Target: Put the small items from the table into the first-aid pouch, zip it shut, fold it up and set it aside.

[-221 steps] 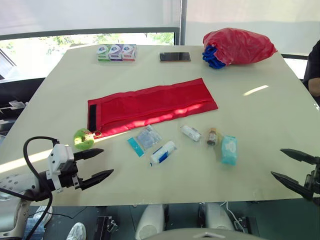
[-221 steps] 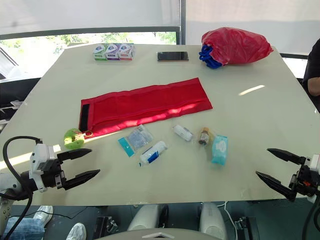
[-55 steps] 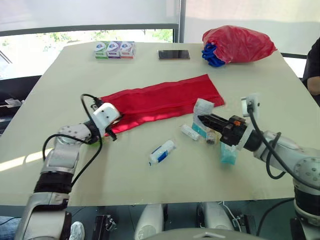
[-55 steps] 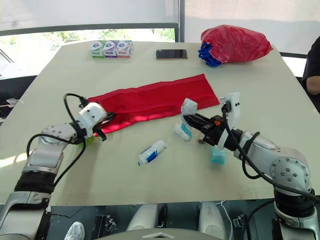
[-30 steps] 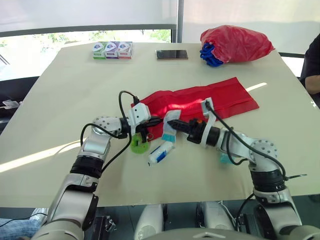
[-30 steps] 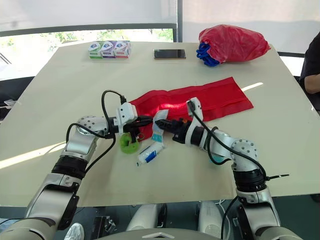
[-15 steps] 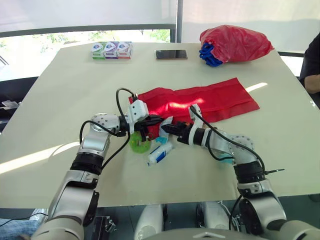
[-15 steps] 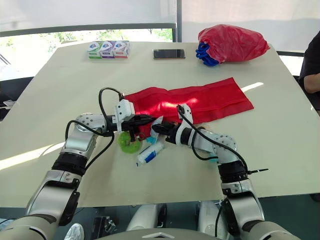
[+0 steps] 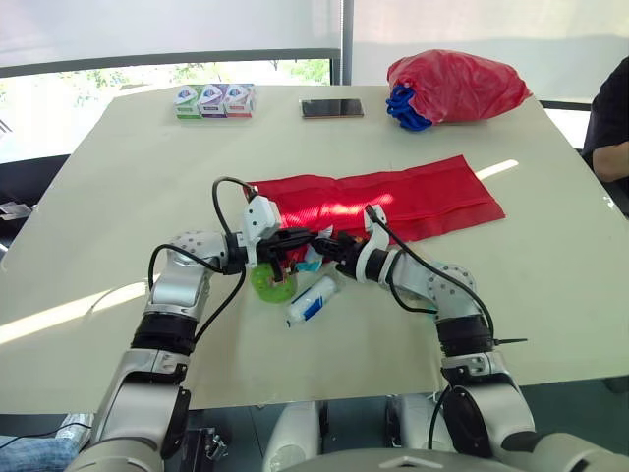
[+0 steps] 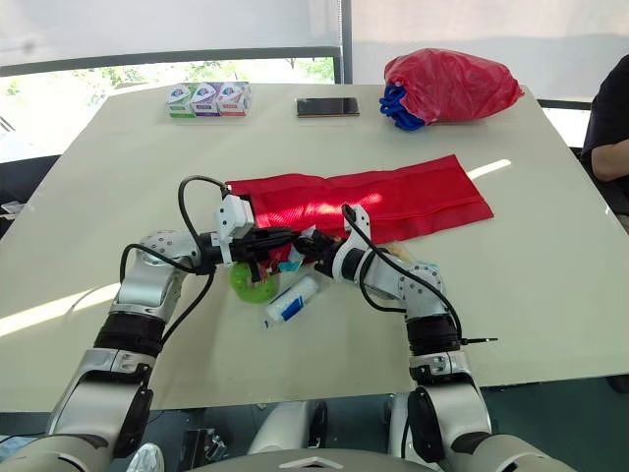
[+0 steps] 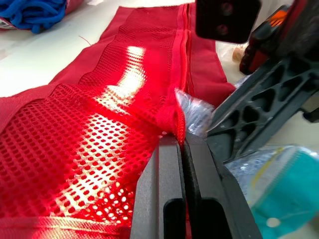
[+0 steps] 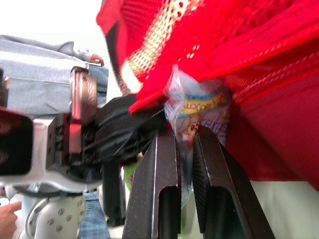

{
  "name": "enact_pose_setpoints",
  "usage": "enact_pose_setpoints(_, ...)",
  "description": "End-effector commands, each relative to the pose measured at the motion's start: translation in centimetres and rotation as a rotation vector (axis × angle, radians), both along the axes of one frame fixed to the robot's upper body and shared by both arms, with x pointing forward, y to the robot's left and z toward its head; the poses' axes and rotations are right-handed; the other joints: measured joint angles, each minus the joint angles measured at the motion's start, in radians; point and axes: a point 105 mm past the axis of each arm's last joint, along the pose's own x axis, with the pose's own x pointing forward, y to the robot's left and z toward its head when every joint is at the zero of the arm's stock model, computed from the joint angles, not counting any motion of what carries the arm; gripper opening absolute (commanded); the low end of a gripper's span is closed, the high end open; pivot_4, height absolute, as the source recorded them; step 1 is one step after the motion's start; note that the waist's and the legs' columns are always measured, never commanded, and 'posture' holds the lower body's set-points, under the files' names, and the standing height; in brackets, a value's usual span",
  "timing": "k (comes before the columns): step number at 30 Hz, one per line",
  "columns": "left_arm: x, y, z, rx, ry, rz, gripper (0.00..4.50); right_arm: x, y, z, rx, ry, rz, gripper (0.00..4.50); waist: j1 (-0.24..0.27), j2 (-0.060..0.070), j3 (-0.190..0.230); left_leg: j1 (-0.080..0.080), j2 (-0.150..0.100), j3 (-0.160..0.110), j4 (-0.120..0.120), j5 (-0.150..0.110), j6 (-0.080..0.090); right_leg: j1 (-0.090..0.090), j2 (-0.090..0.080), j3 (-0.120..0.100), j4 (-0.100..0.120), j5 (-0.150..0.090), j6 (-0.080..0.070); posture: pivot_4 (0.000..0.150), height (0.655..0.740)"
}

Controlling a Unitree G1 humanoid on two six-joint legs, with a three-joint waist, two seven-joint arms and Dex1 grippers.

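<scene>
The red first-aid pouch (image 9: 393,202) lies unfolded across the middle of the table. My left gripper (image 9: 303,237) is shut on the pouch's mesh edge (image 11: 169,117) at its left end, holding it lifted. My right gripper (image 9: 329,243) is shut on a clear plastic packet (image 12: 197,112) and holds it at the raised mesh opening, tip to tip with the left gripper. The packet's far end sits in view at the red mesh's edge. A green tape roll (image 9: 270,283) and a white and blue tube (image 9: 313,300) lie on the table just below both grippers.
A stuffed red plastic bag (image 9: 457,84) with blue cord sits at the back right. A phone (image 9: 330,108) and three small boxes (image 9: 214,100) line the far edge. A person's sleeve (image 9: 609,128) shows at the right edge.
My right gripper has carried the packet up to the pouch's mesh opening. My left gripper has moved in to the pouch and closed on the mesh edge.
</scene>
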Motion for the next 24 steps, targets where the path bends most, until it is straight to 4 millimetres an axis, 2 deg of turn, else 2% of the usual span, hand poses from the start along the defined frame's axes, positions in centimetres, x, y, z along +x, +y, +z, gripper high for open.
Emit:
enact_pose_setpoints(1, -0.8, -1.5, 1.1, -0.059, -0.024, -0.058, 0.11, 0.8, -0.2, -0.6, -0.060, -0.006, -0.044, 0.00, -0.001, 0.000, 0.000, 0.000, 0.000, 0.000, 0.000, 0.000, 0.000, 0.000, 0.000, 0.000, 0.000, 0.000, 0.000, 0.150, 0.7400)
enact_pose_setpoints(7, -1.3, -2.0, 1.4, -0.098, -0.008, -0.053, 0.11, 1.0, 0.7, -0.5, -0.059, -0.015, -0.053, 0.00, -0.002, 0.000, -0.001, 0.002, 0.000, 0.000, 0.000, 0.000, 0.000, 0.001, 0.000, 0.000, 0.000, 0.000, 0.000, 0.150, 0.7400)
enact_pose_setpoints(13, -2.0, -2.1, 0.7, -0.112, 0.023, -0.040, 0.11, 2.6, 0.8, 2.0, 0.051, -0.062, -0.125, 0.00, -0.003, 0.000, -0.001, 0.005, 0.000, 0.001, -0.001, 0.000, 0.000, 0.003, 0.000, 0.001, 0.000, 0.000, 0.000, 0.150, 0.7400)
enact_pose_setpoints(17, -2.3, -2.2, 0.2, -0.114, 0.041, -0.033, 0.11, 2.8, 1.2, 3.7, 0.155, -0.099, -0.133, 0.00, -0.004, 0.000, -0.001, 0.006, 0.000, 0.001, -0.001, 0.000, 0.000, 0.003, 0.000, 0.001, 0.000, 0.000, 0.000, 0.150, 0.7400)
enact_pose_setpoints(24, -2.6, -2.6, -0.2, -0.121, 0.066, -0.031, 0.11, 3.0, 1.3, 4.7, 0.254, -0.093, -0.152, 0.00, -0.008, 0.001, -0.001, 0.006, 0.001, 0.001, -0.002, 0.000, 0.000, 0.003, 0.000, 0.002, 0.000, 0.000, 0.000, 0.150, 0.7400)
